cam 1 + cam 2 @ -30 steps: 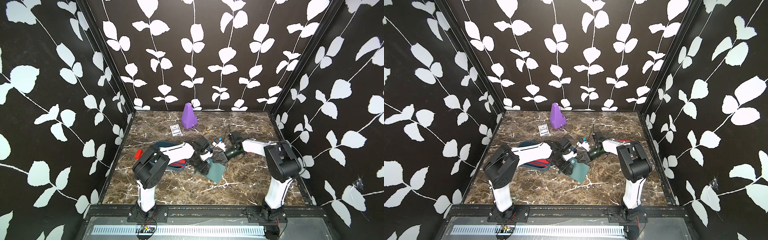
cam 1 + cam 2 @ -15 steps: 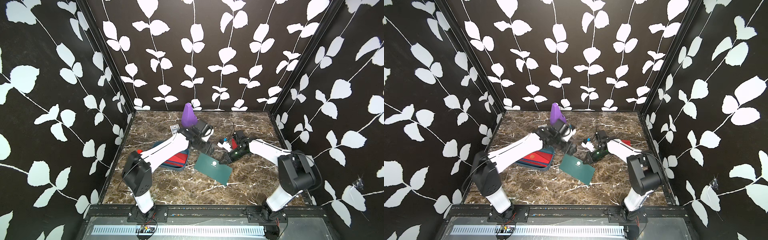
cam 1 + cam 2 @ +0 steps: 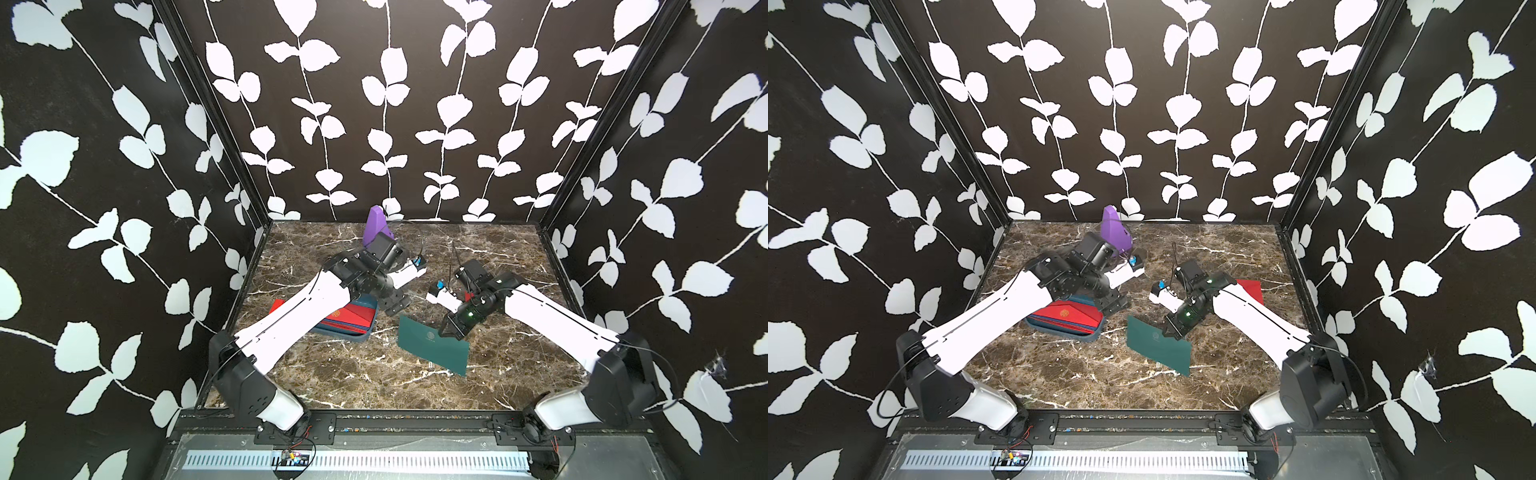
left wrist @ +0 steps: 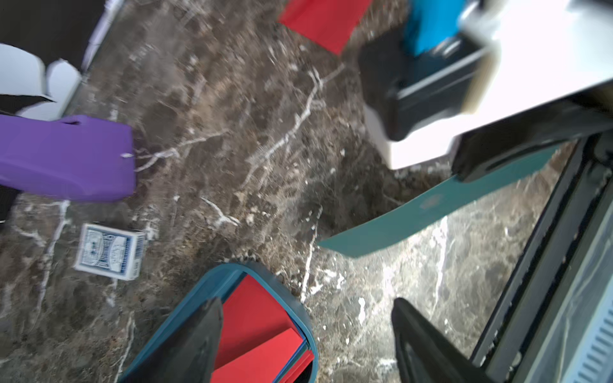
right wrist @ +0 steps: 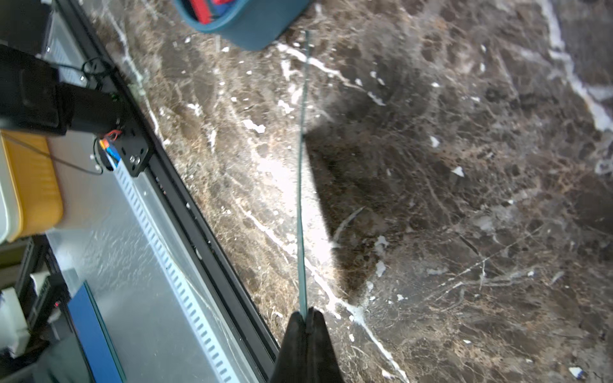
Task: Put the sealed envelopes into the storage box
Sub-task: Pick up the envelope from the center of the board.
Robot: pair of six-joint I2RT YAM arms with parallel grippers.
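Green envelope [image 3: 432,347] is pinched at one edge by the right gripper [image 3: 446,332], jaws fully closed on the paper. It sits over the middle of the table [image 3: 374,382], between the right arm and the storage box [image 3: 353,336]. The shadow under it in the right wrist view says it's lifted, though I can't tell if the low corner touches. An edge grip makes sense, since a flat envelope gives the jaws nothing else to bite on.

Left gripper [image 3: 395,304] is wide open and holding nothing. It hangs over the box's corner nearest the green envelope. My guess is it's there to take a handover or steady the box, but I can't confirm either.

The box is near the left edge of the table. It holds red envelopes [image 3: 349,318] on top with a navy edge showing underneath. The stack is fanned rather than squared, so the next envelope may ride up on the rim.

One loose red envelope [image 3: 1252,289] lies flat near the right edge, partly hidden behind the right arm, and it hasn't been boxed yet.

Purple pyramid [image 3: 376,228] at the far edge and the card pack [image 4: 109,252] next to it aren't part of the job.

Next move, as I read it, is to carry the green one across to the box and release it low and level.
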